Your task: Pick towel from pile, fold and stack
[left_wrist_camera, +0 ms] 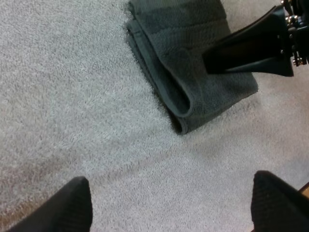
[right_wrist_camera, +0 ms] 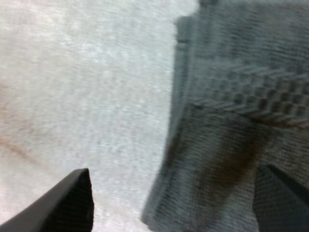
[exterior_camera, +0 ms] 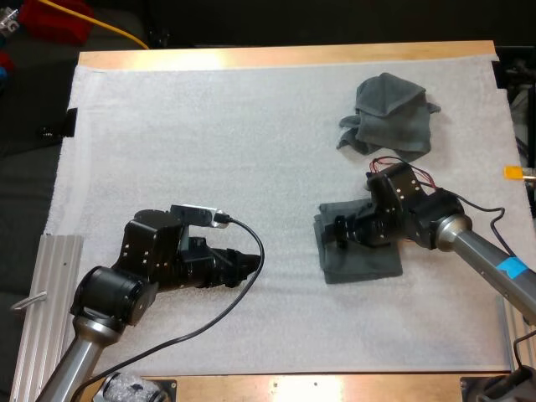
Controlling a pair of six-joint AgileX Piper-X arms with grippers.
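The folded towel (exterior_camera: 362,263) lay on the white mat (exterior_camera: 209,142), right of the middle. The crumpled towel (exterior_camera: 390,113) sat well apart from it, toward the far right of the wooden surface (exterior_camera: 293,57). The right gripper (exterior_camera: 338,234) hung over the folded towel's left edge, its fingers (right_wrist_camera: 67,208) spread wide, one above cloth and one above mat. The left gripper (exterior_camera: 244,263) hovered high over bare mat, its fingers (left_wrist_camera: 67,212) wide apart and holding nothing, pointing toward the folded towel.
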